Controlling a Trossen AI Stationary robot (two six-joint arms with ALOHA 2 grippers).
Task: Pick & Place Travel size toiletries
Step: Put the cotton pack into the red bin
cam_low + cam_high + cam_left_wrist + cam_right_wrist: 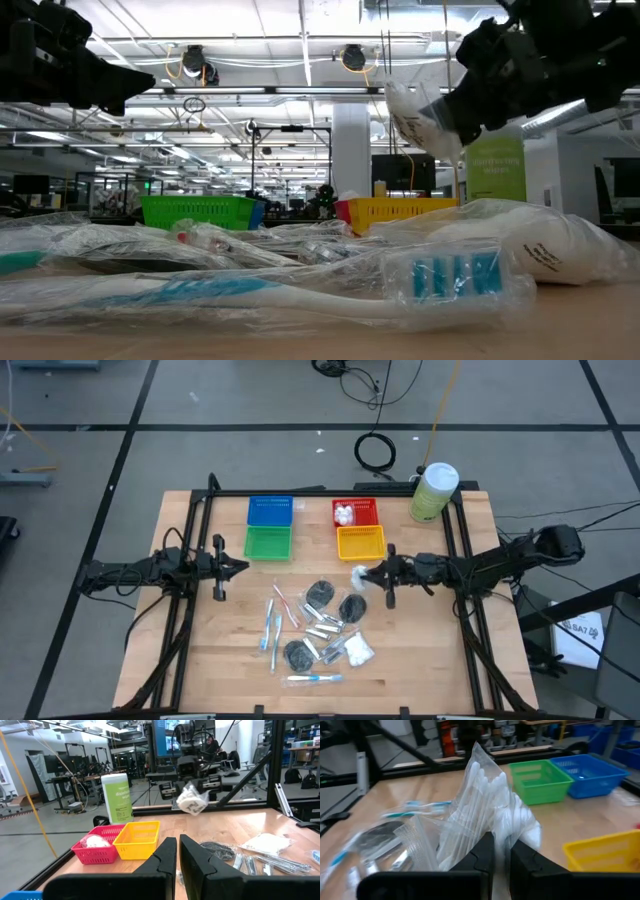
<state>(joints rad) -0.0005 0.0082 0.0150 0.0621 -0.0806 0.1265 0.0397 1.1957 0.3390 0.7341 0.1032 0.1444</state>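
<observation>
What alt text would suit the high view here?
Seen from above, the right pincer holds a white packet above the table, beside the yellow basket. The left pincer hangs shut and empty near the green basket. Toothbrushes, dark discs and silver tubes lie scattered between the arms.

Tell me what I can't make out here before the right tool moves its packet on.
- Packet contents: right wrist view, motion blur and crinkled wrap.
- Red basket contents: high view, too small to identify.
- Green canister top: low view, hidden behind right tool.
</observation>
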